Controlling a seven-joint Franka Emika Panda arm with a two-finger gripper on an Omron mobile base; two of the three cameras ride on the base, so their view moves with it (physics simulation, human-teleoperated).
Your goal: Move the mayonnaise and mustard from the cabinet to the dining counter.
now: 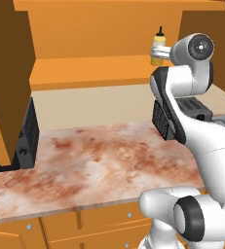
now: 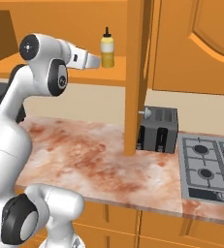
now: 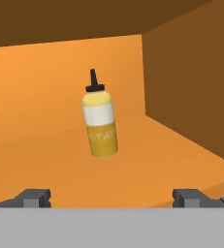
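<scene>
The mustard (image 3: 100, 121), a slim yellow squeeze bottle with a black nozzle, stands on the orange shelf of the open wall cabinet (image 1: 89, 68). It also shows in the left base view (image 1: 158, 48) and the right base view (image 2: 107, 51). My gripper (image 3: 116, 197) is raised to shelf height and points at the bottle. It is open, its fingertips wide apart, with nothing between them. In the right base view the gripper (image 2: 97, 61) ends just short of the bottle's side. The mayonnaise and the dining counter are out of view.
Below the cabinet runs a marbled wall counter (image 1: 94, 160) with a dark toaster (image 2: 157, 128) and a gas hob (image 2: 210, 167). An open cabinet door (image 2: 137, 72) hangs edge-on to the right of the bottle. Another door (image 1: 7, 73) and a black appliance (image 1: 28, 136) are at the left.
</scene>
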